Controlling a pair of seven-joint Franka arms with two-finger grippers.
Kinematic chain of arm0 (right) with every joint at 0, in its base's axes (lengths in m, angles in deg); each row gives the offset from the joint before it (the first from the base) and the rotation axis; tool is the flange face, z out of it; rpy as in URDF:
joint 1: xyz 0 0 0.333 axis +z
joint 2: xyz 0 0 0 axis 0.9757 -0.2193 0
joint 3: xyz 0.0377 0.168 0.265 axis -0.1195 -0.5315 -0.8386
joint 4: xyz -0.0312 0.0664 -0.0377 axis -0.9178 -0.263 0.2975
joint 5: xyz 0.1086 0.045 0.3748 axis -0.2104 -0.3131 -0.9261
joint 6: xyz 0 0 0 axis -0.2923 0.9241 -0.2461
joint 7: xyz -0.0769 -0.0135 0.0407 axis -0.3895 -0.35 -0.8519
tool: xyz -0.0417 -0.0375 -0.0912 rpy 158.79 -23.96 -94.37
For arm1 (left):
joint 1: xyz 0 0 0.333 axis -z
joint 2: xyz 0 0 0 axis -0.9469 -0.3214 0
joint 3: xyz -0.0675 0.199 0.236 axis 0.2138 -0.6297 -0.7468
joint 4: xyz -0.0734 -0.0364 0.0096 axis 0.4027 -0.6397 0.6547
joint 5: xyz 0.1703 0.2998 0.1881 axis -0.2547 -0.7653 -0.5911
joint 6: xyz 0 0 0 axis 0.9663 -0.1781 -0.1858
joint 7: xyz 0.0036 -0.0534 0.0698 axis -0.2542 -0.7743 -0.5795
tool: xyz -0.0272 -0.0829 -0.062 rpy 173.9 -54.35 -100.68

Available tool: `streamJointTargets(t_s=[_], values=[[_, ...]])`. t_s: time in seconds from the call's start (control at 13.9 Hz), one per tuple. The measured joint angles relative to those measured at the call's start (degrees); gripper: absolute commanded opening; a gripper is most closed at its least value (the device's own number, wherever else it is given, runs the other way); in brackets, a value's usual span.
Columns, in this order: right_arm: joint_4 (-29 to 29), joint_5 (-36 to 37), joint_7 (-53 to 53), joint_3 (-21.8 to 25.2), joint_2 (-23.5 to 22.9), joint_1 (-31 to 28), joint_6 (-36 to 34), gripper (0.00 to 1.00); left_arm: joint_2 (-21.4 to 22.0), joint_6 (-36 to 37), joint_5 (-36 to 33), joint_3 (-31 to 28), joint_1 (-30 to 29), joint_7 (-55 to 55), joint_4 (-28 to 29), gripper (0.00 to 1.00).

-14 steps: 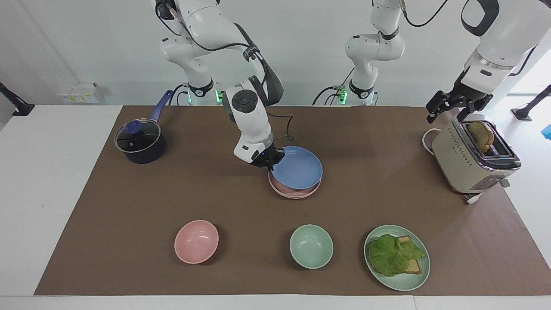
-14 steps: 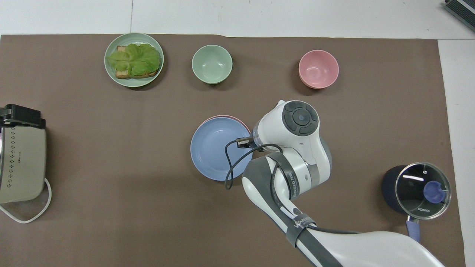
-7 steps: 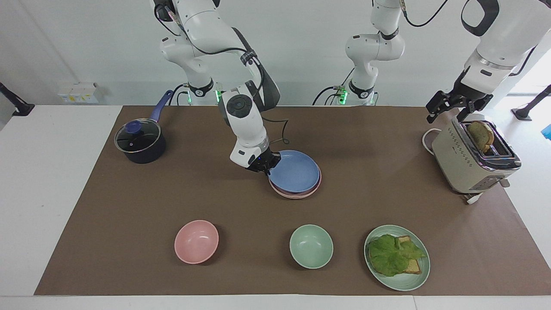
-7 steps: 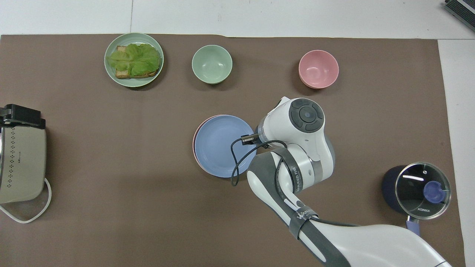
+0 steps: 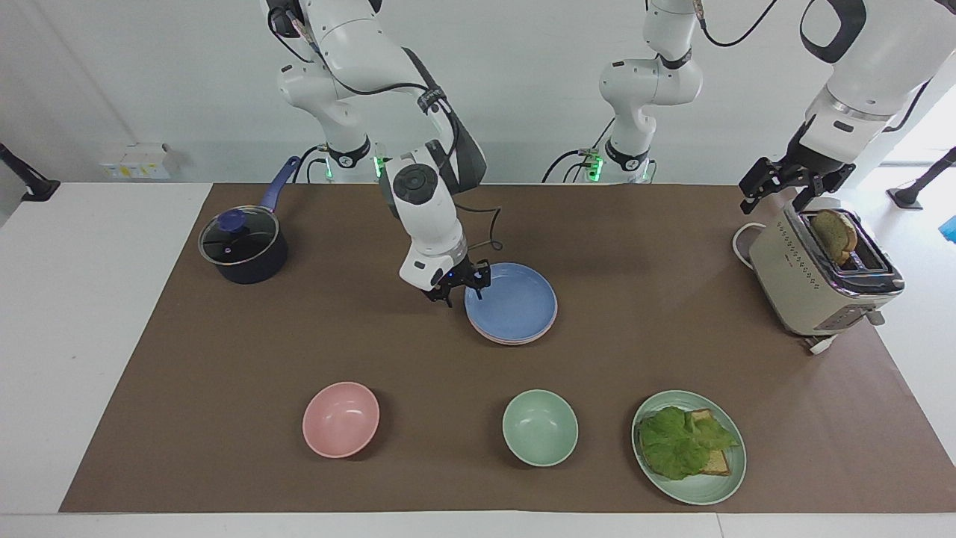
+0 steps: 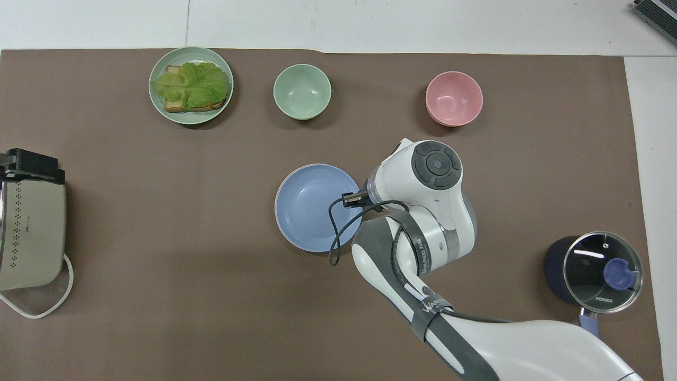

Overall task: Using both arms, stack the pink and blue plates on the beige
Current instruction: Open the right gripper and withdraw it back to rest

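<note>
Your blue plate point(image 5: 511, 302) has dropped flat since a second ago, when it hung tilted in the right gripper point(image 5: 463, 285); now it sits level on the pink plate point(image 5: 515, 338), and the fingers have come off its rim and stand spread apart at the edge toward the right arm's end of the worktop point(image 5: 104, 314). You can see only a thin pink rim under the blue, and whether the beige plate lies beneath it is hard to tell from here. The stack sits mid-mat on the brown paper-like sheet point(image 5: 672, 351), nearer to the robots than the green bowl point(image 5: 540, 427) and the pink bowl point(image 5: 340, 419). Both plates are round, shallow and matte, so they have no long axis; their open faces point straight up. Your left gripper point(image 5: 777, 183) waits over the boxy cream toaster point(image 5: 814, 288), fingers spread, with a slice of toast standing in the slot. The dark saucepan point(image 5: 243, 250) with its glossy glass lid rests toward the right arm's end, its handle pointing toward the robots. The mint plate point(image 5: 688, 447) carries crinkled lettuce on bread.
</note>
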Motion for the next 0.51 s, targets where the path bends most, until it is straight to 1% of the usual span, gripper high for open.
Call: streamJointTargets(t_s=[0.14,0.36,0.51], values=[[-0.42,0.0,0.16,0.36,1.81,-1.09,-0.36,1.0,0.0,0.0,0.0,0.0,0.0,0.0,0.0,1.0],[-0.62,0.09,0.17,0.68,6.37,-6.1,-3.76,1.0,0.0,0.0,0.0,0.0,0.0,0.0,0.0,1.0],[-0.62,2.23,0.12,0.85,8.82,-9.01,-5.9,1.0,0.0,0.0,0.0,0.0,0.0,0.0,0.0,1.0]])
